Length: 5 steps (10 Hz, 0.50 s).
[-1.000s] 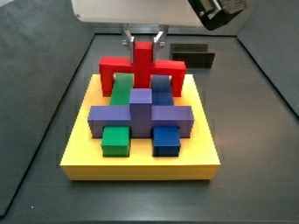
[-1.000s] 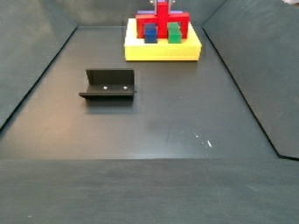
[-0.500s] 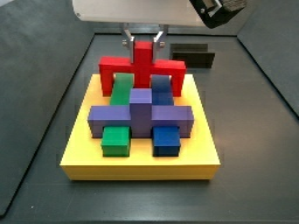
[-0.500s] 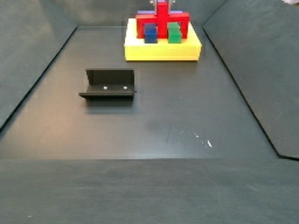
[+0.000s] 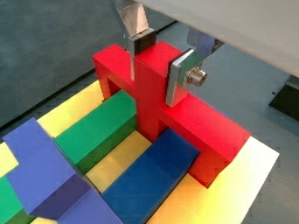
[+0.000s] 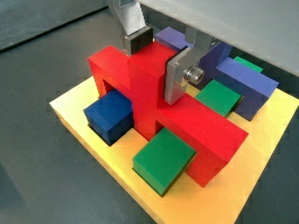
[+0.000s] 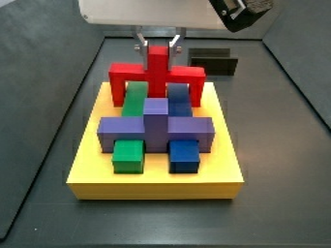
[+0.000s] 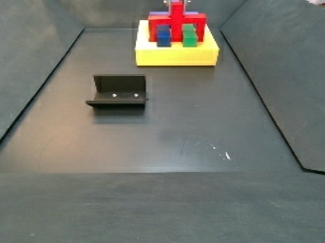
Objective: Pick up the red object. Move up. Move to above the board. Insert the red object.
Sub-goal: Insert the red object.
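Observation:
The red object stands upright at the far end of the yellow board, its crossbar spanning a green block and a blue block, its legs reaching down to the board. My gripper is directly above it, with its silver fingers shut on the red central post. Both wrist views show the plates flat against the post's sides. In a side view the red object and the board are far off at the back.
A purple cross-shaped piece sits mid-board, with small green and blue blocks in front of it. The dark fixture stands on the grey floor away from the board. Sloped tray walls bound the floor.

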Available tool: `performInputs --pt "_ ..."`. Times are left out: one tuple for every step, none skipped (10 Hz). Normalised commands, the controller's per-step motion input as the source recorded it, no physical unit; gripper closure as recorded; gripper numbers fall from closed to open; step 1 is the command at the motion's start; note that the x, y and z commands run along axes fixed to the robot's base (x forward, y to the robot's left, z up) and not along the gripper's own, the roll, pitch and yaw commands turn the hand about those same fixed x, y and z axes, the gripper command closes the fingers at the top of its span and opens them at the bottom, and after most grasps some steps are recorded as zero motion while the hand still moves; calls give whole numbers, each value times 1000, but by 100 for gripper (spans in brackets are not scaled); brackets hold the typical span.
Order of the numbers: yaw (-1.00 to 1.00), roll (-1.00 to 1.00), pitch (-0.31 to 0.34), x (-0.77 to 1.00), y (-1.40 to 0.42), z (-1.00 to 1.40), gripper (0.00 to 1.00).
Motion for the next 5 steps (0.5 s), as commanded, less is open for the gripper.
performInputs --pt "71 317 -43 -40 -51 0 100" --pt "17 260 -39 0 0 -69 100" --pt "0 190 0 66 0 -157 100" --pt "-40 116 0 103 20 -183 100" --pt "-86 0 -26 0 0 -283 100"
